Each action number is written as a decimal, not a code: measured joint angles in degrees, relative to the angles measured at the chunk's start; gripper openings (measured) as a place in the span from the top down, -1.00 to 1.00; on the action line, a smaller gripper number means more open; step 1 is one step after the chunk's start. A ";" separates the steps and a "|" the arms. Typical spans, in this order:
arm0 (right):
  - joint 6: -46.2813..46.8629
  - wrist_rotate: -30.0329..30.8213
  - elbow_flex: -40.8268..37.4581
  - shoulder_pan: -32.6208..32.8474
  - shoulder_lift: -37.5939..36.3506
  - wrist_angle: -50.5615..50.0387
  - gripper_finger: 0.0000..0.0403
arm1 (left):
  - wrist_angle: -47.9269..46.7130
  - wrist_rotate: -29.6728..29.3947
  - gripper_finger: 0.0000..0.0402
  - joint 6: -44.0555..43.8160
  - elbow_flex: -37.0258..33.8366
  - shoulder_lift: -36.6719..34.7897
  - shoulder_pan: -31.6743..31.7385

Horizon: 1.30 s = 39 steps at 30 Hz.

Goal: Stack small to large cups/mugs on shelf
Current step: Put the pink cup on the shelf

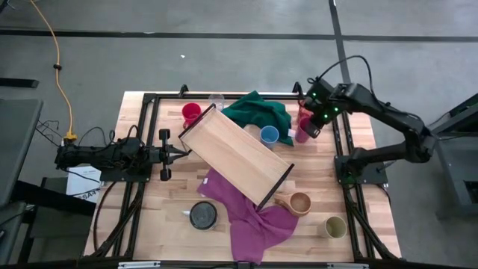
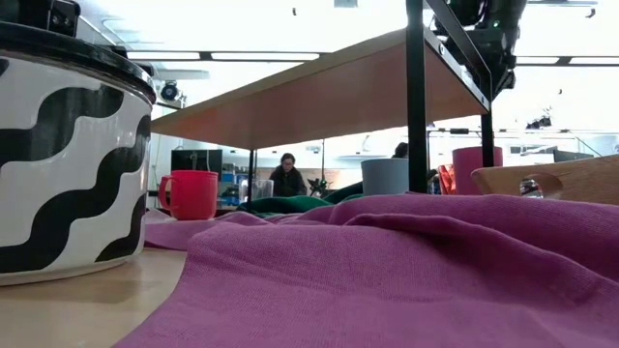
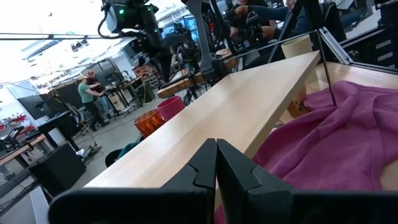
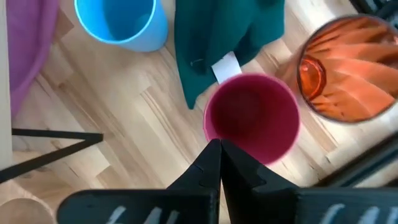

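The shelf (image 1: 235, 153) stands slantwise mid-table on its black frame ends, its near end over the purple cloth (image 1: 246, 217). My right gripper (image 4: 219, 148) is shut and points down above the magenta cup (image 4: 252, 118), over its rim, with the orange cup (image 4: 348, 74) and blue cup (image 4: 118, 22) beside it. A red mug (image 1: 191, 113) and a clear glass (image 1: 216, 101) stand behind the shelf. The tan mug (image 1: 299, 202), olive cup (image 1: 335, 226) and black cup (image 1: 202, 215) stand near the front. My left gripper (image 1: 185, 153) waits shut and level at the shelf's left end.
A green cloth (image 1: 260, 112) lies bunched at the far side between the glass and the blue cup (image 1: 269, 135). The black table frame (image 1: 343, 149) runs along the edges. People show in the room beyond the table.
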 joint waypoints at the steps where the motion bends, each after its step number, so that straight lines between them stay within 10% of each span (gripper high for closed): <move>1: -0.27 -0.38 0.00 -0.26 0.59 0.44 1.00 | 0.00 0.02 1.00 0.02 0.02 0.00 0.00; 39: -1.85 -1.07 -0.04 -0.14 10.94 3.39 0.63 | 0.02 0.02 1.00 0.01 0.01 -0.02 0.00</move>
